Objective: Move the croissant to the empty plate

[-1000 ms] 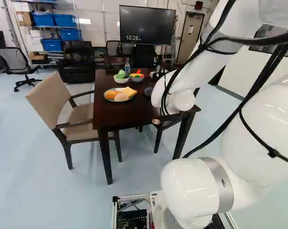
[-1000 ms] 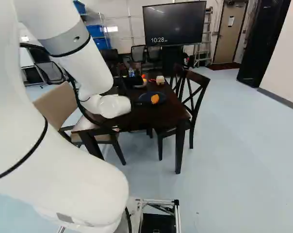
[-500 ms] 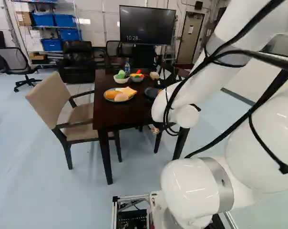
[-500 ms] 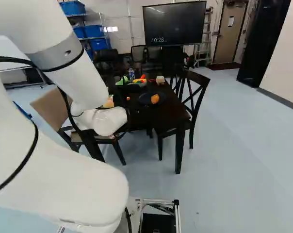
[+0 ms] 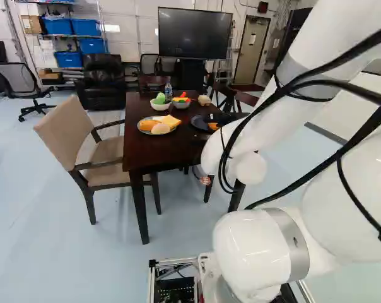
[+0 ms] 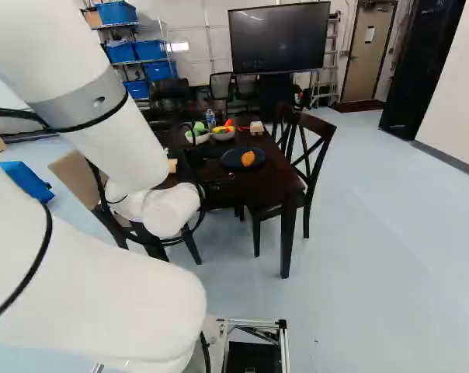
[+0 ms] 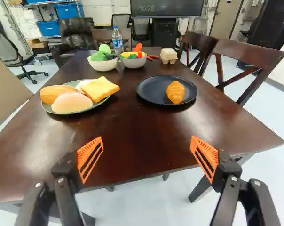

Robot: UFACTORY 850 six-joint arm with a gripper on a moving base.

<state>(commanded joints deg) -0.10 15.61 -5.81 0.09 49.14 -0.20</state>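
In the left base view the black gripper [image 5: 226, 118] is over the table's right part, partly hiding the dark blue plate. In the wrist view the gripper [image 7: 147, 157] stands open, nothing between its orange pads, above the table's near edge. The golden croissant [image 7: 175, 92] rests on the right half of the dark blue plate [image 7: 150, 90], well ahead of the fingers, nearer the right one. Left of that plate, a greenish plate [image 7: 80, 113] holds a long roll [image 7: 56, 92], a pale round bun [image 7: 71, 102] and a yellow bread slice [image 7: 99, 88].
The wooden table [image 7: 132, 136] has chairs beside it, a beige one [image 5: 70, 129] and a dark one [image 6: 312, 148]. Toward its far end stand a white bowl [image 7: 102, 65], a grey bowl [image 7: 134, 62], a bottle [image 7: 117, 40] and a cream block [image 7: 169, 55].
My arm has shifted: its upper link sits farther right in the left base view, farther left in the right base view, and the wrist is a little lower. The base stayed put.
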